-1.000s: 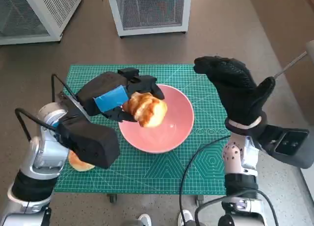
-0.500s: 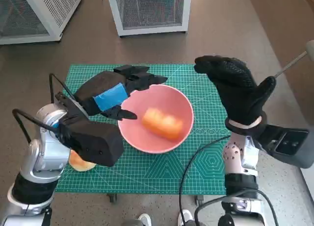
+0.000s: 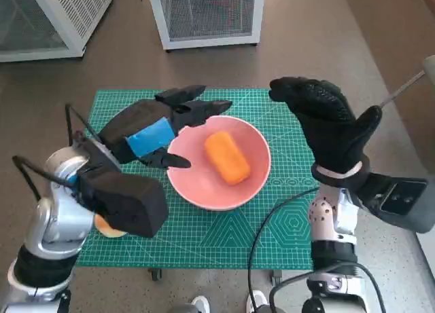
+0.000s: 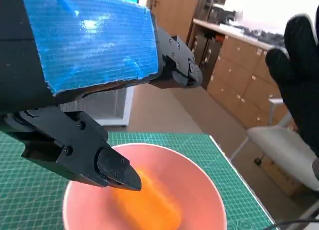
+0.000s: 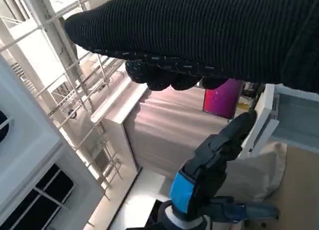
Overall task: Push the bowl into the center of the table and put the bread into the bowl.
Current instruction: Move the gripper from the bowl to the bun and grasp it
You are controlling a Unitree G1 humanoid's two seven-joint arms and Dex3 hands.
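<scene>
Head view: the bread [image 3: 228,157] sits in the pink bowl [image 3: 258,180], long axis slanting away from me, mid-bench [image 3: 285,225]. My left hand [image 3: 160,126] hovers beside the rim, fingers [image 3: 211,109] spread, empty. My right hand [image 3: 326,119] is raised, open, farther off.

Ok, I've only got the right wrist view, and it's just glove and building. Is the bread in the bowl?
Observer: Yes. The head view shows an orange bread lying inside the pink bowl.
Operator: Is the left hand holding anything?
Observer: No. The left hand is over the bowl's rim with its fingers spread and nothing in them.
Operator: And my right hand?
Observer: The right hand is raised beside the bowl, holding nothing and clear of it.
Operator: Anything else on the table?
Observer: A second bread sits near the table's edge, partly hidden under the left forearm.
</scene>
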